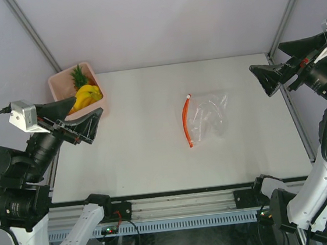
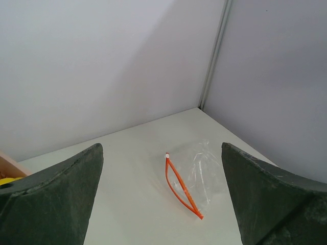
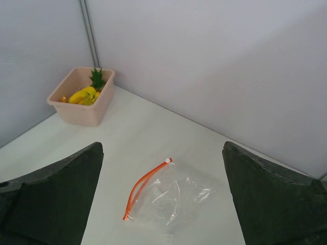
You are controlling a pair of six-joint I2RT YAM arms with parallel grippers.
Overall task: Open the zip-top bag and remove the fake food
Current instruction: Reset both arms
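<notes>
The zip-top bag [image 1: 208,116] lies flat right of the table's middle, clear and crinkly. Its red-orange zip strip [image 1: 188,121] is on its left edge, and the two halves of the strip gape apart. I see nothing inside the bag [image 3: 171,196]. The fake food [image 1: 85,94], a yellow banana bunch and a pineapple with a green top, sits in a pink bin [image 1: 106,100] at the back left. My left gripper [image 1: 88,104] hangs open beside the bin, holding nothing. My right gripper [image 1: 265,57] hangs open above the table's right edge, holding nothing. Both are well away from the bag [image 2: 204,176].
The pink bin [image 3: 82,113] stands in the back left corner against the grey walls. Metal frame posts rise at both back corners. A black rail runs along the table's near edge between the arm bases.
</notes>
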